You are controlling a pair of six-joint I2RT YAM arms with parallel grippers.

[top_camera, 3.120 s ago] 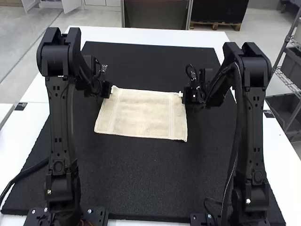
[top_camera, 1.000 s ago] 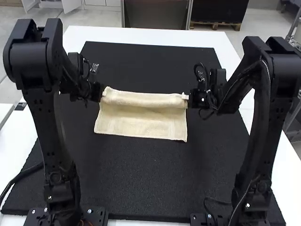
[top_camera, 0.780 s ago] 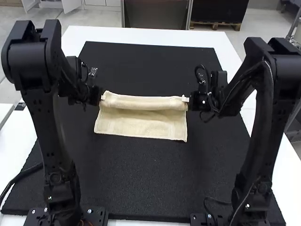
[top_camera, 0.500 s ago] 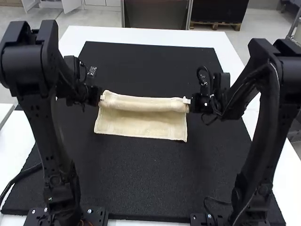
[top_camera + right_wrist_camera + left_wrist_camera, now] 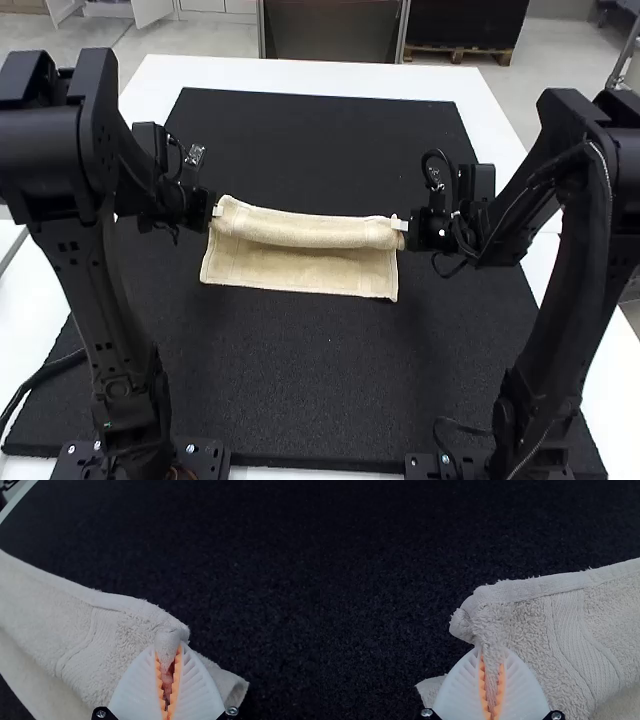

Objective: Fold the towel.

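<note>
White ribbed left gripper (image 5: 492, 655) and right gripper (image 5: 168, 652) pinch the cream terry towel (image 5: 300, 270); its upper-centre edge has shifted down-frame, advancing the fold.

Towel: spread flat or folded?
Partly folded: the towel curls over at its far side, where left tool and right tool pinch its ends; the near part lies spread on the mat.

One cream rectangular terry towel (image 5: 300, 271), one black rectangular mat (image 5: 320, 390); two black jointed arms (image 5: 112, 320), two white ribbed pincers (image 5: 402, 225).
</note>
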